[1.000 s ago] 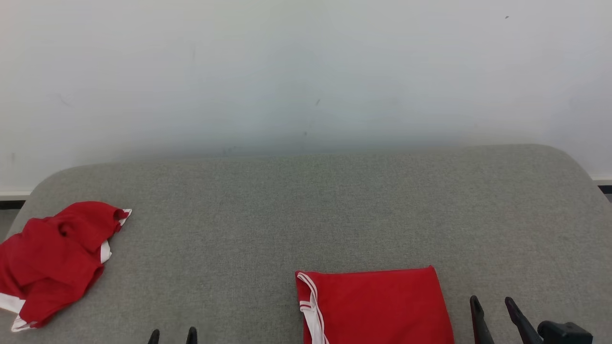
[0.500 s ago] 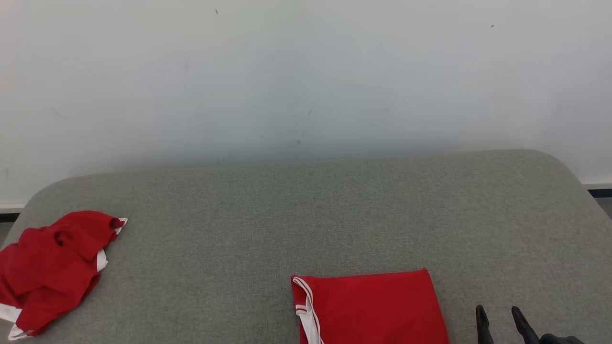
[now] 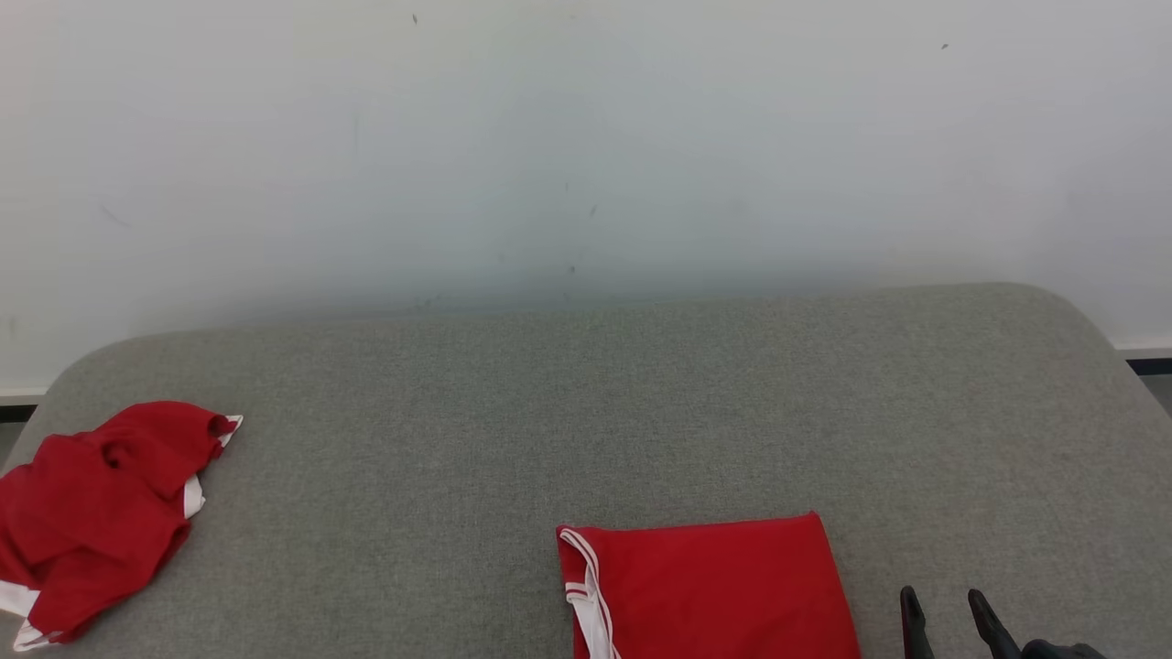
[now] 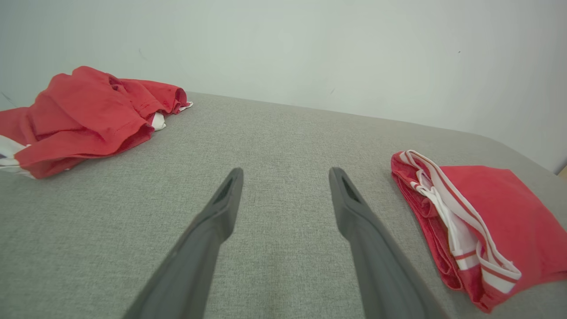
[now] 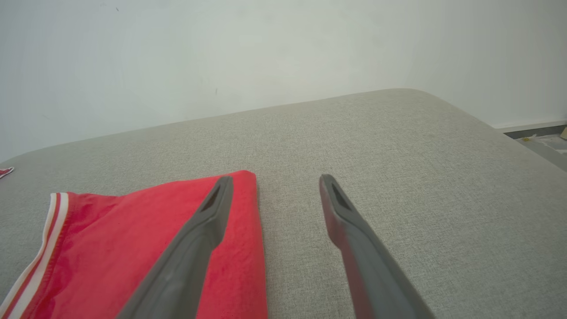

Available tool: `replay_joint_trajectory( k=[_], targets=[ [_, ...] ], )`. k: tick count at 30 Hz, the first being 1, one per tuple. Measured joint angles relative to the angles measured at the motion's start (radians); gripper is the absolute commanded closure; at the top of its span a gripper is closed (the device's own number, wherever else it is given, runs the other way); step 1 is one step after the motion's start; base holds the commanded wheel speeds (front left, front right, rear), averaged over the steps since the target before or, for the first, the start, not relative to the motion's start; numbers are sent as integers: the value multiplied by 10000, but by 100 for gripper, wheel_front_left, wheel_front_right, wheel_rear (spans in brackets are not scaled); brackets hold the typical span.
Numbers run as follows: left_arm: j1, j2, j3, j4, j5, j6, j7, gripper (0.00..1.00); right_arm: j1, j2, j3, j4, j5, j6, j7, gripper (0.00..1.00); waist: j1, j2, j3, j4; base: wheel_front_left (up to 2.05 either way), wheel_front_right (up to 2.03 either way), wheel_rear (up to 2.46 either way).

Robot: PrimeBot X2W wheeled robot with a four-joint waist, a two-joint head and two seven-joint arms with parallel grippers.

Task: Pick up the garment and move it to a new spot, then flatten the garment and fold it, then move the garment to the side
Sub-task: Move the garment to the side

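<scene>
Moved since a second ago: right gripper (image 3: pixel 943 606) has slid back toward us a little, and the left gripper (image 4: pixel 287 170) has backed off too. The camera nudged as well, and we reckon both garments stayed put.
Grippers: both are spread wide with nothing between the fingers. The left one hangs over bare cushion (image 3: pixel 549 412).
Where things are: the folded garment (image 3: pixel 714 586) sits at the near edge, right of middle, with the right gripper just beside its right edge. The crumpled garment (image 3: pixel 92 513) is far left, well apart.
Step in hand: our guess is moving the folded one to the side, since its fold looks finished.
Doing it well: we'd come in low at the right edge and pinch through every layer, not just the top one. Then we'd slide or lift it flat so the stack doesn't fan open, ideally with the left gripper taking the striped edge.
Materials: thin, limp red knit with white stripe trim, so it'll sag if held by one corner. The cushion is coarse grey weave and will probably drag on cloth.
Shapes: the folded one is a neat rectangle with crisp edges, the other is a lumpy heap, and the cushion has rounded corners against a plain pale wall (image 3: pixel 586 137).
</scene>
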State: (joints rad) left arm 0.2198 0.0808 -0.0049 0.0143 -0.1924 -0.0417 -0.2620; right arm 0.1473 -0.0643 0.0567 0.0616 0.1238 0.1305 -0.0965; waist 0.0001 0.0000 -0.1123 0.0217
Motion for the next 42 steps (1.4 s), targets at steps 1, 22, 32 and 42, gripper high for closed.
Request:
replay_joint_trajectory(
  k=[1, 22, 32, 42],
  targets=[
    [-5, -4, -2, 17, 2, -6, -2, 0, 0, 4, 4, 0, 2, 0, 8, 0, 0, 0, 11, -4, 0, 0, 0],
    [-190, -186, 88, 242, 104, -109, -2, 0, -903, 36, -211, 378, -67, 0, 2550, 0, 0, 1, 148, 200, 0, 0, 0],
    [-412, -215, 69, 276, 184, -274, -2, 0, -2196, -282, -332, 1179, 23, 0, 6679, 0, 0, 0, 293, 498, 0, 0, 0],
    [-548, -215, 82, 420, 261, -449, -2, 0, -2637, -420, -372, 1923, 132, 0, 7561, 0, 0, 0, 568, 883, 0, 0, 0]
  ],
)
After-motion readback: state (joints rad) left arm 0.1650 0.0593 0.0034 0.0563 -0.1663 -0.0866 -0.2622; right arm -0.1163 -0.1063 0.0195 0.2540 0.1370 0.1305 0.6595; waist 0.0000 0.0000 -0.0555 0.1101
